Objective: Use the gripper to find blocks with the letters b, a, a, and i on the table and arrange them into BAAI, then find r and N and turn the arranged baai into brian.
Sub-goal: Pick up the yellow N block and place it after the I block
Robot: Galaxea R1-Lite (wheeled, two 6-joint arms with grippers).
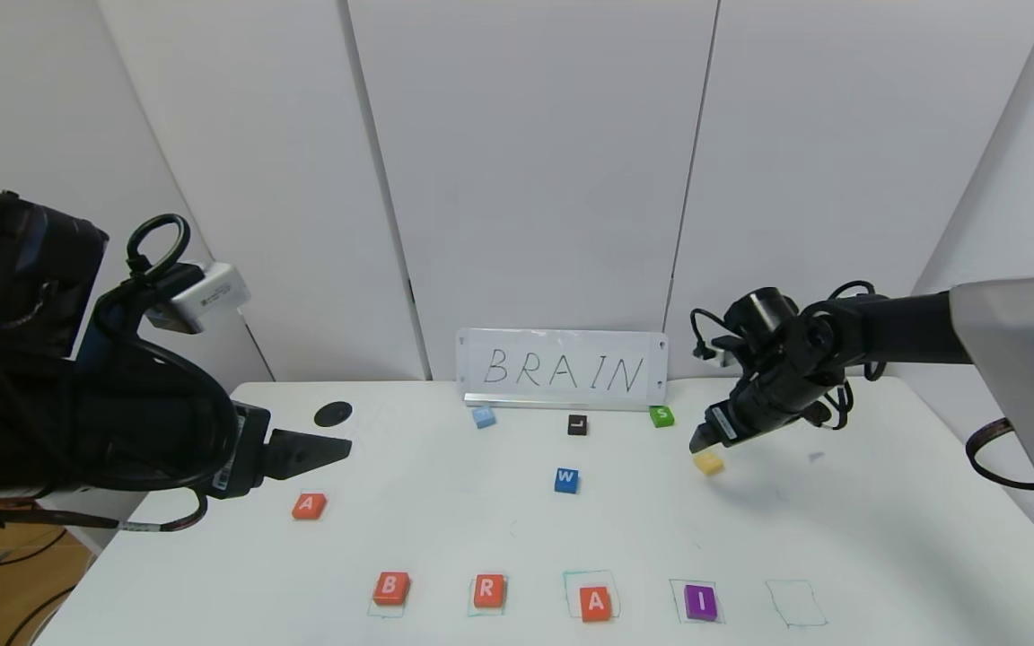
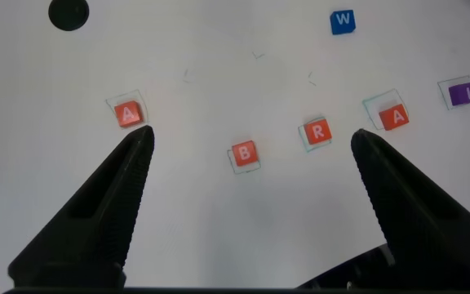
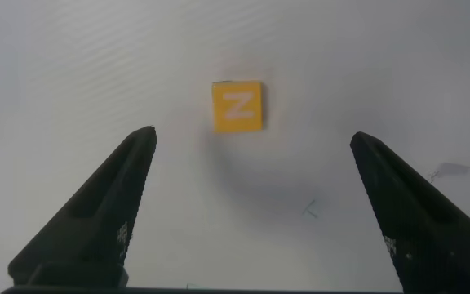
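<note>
White table fills the lower frame. Left gripper at left and right gripper at right both hover wide open, empty. Blocks B, R, A, I line the bottom edge; spare A lower left; yellow N beneath the right gripper.

Looking down from head height over the table; wrist views peering close past spread jaws, sharing its surface.

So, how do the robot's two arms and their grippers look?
Both arms are black with looping black cables. The left gripper and right gripper have tapered black wedge fingers. A white labelled box sits on the left wrist; a pale grey shell covers the right arm.
</note>
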